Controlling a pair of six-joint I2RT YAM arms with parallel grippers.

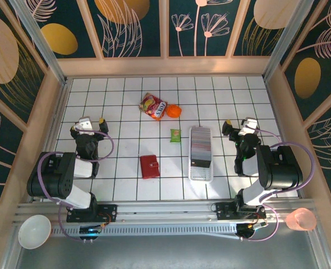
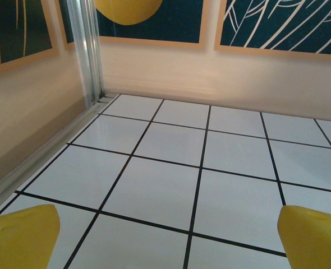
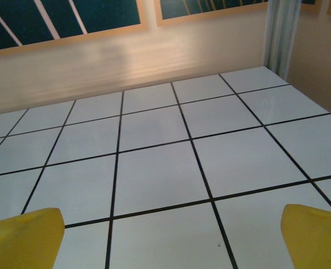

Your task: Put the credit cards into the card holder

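Tools both gape wide, empty: left tool (image 1: 92,122), right tool (image 1: 238,124). We judge the right nearer the credit cards (image 1: 200,145), a row running near-to-far; the card holder (image 1: 150,166) lies closed on the desk (image 1: 126,95).

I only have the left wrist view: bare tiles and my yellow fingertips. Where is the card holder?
Observer: The card holder lies on the table, looking closed, right of the left gripper and closer to the near edge.
Operator: And the cards?
Observer: The credit cards are packed in a long white tray, right of the card holder.
Operator: Is the right gripper busy?
Observer: No, the right gripper is open and empty, right of the tray.
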